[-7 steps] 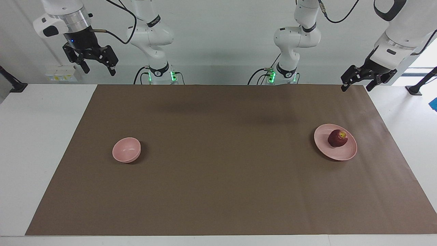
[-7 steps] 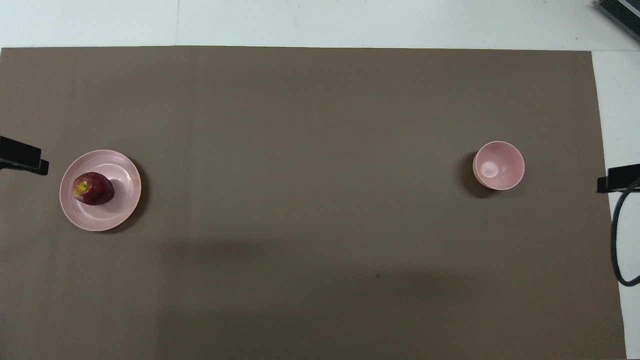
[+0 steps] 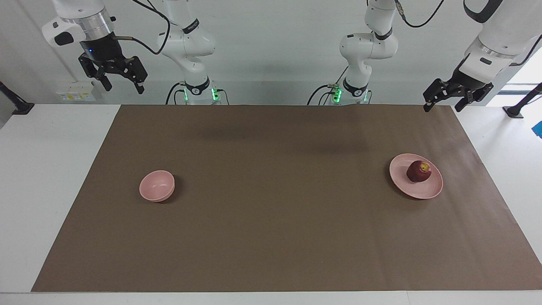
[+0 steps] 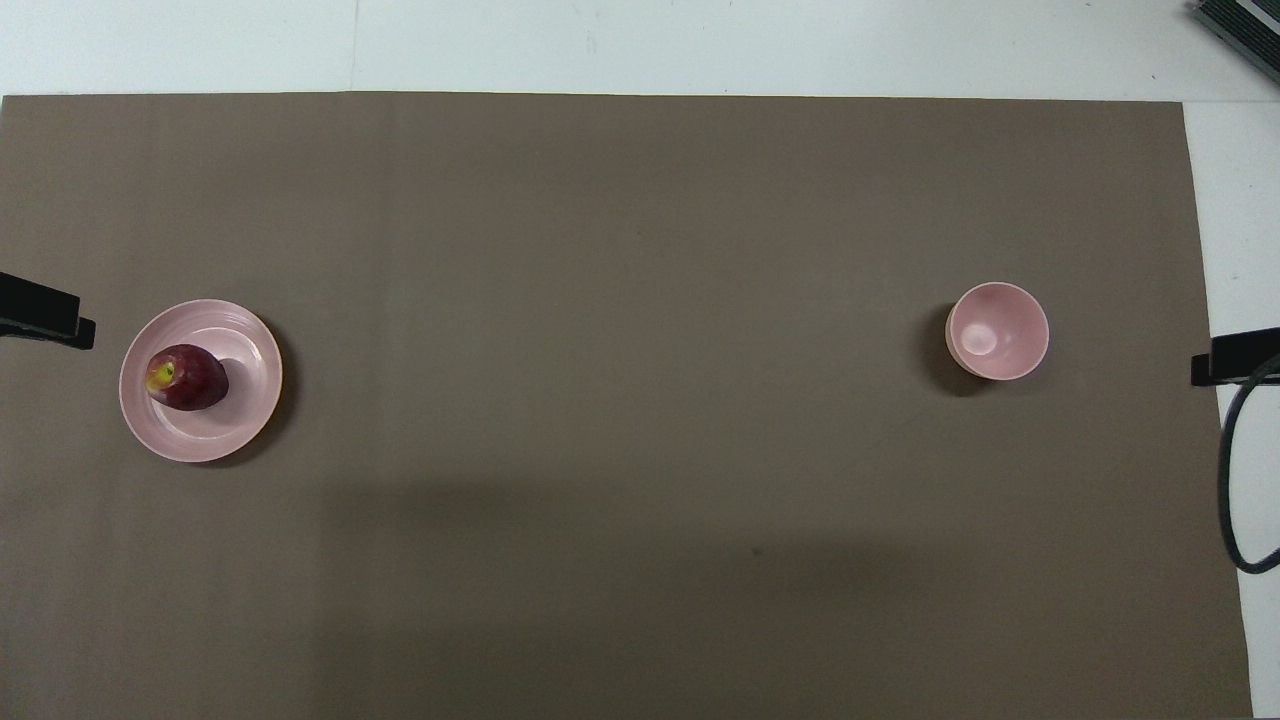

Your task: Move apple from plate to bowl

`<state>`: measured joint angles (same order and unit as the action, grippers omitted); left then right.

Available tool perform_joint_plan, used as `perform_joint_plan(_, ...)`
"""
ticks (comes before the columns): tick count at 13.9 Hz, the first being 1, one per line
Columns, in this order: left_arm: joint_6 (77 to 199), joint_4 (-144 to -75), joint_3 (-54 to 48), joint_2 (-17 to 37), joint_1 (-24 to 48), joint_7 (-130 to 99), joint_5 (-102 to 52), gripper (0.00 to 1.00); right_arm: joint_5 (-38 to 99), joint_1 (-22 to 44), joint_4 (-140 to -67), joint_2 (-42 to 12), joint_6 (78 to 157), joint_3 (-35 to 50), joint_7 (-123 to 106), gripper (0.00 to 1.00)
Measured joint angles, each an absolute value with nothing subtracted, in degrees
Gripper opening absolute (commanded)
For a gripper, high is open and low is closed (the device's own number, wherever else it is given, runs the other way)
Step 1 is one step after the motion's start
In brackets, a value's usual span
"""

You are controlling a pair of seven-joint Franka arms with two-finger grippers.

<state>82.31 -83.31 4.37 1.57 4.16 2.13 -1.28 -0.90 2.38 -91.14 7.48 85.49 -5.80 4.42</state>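
Observation:
The dark-red apple (image 3: 419, 171) lies on the flat pink plate (image 3: 417, 190) toward the left arm's end of the table; both also show in the overhead view, the apple (image 4: 187, 377) on the plate (image 4: 248, 385). The small deep pink bowl (image 3: 157, 185) stands empty toward the right arm's end, and shows in the overhead view too (image 4: 998, 331). My left gripper (image 3: 442, 106) hangs open and empty, high over the mat's corner, apart from the plate. My right gripper (image 3: 123, 87) hangs open and empty, high over the table's right arm's end.
A brown mat (image 3: 271, 220) covers most of the white table (image 3: 51, 169). A black cable (image 4: 1232, 480) hangs by the right gripper's tip (image 4: 1235, 355). The left gripper's tip (image 4: 45, 318) shows beside the plate. A dark object (image 4: 1240, 30) sits at the table's corner.
Both grippers have shifted only very slightly. The apple, the plate and the bowl have not moved.

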Motion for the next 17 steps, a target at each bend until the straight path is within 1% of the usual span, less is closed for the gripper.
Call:
perform_joint_plan(10,82.35,-83.35,5.02,1.52,3.96,2.13,-1.28,1.0,-0.9,2.51,-91.14,7.48,85.49,-5.79,4.42,1.0)
perform_joint_plan(17,82.4,-85.72,5.33,0.88,3.28,3.83,-1.28,1.0,-0.9,2.52,-91.14,7.48,85.49,-5.79,4.42,1.0)
